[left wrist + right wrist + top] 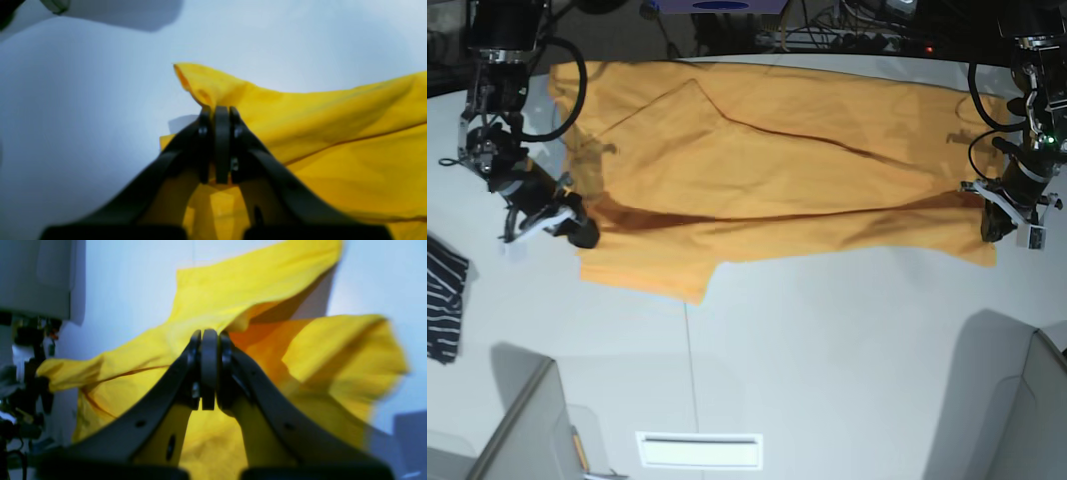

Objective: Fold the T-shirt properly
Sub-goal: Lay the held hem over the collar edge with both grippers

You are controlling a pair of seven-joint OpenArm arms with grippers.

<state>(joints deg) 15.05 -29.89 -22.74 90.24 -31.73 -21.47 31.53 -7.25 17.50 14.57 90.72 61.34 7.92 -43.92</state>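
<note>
The orange-yellow T-shirt (767,170) lies stretched across the far half of the white table (827,340), with a long fold running across its middle. My right gripper (579,228) is on the left in the base view and is shut on the shirt's left edge. In the right wrist view its closed fingertips (209,335) pinch the T-shirt (233,290), which is lifted and bunched. My left gripper (993,224) is shut on the shirt's right edge. In the left wrist view that gripper (218,111) clamps a raised corner of the T-shirt (333,120) above the table.
A small dark navy striped garment (443,298) lies at the table's left edge. Cables and equipment (847,38) line the back edge. Grey panels (522,430) rise at both front corners, and a white slot plate (699,449) sits at the front.
</note>
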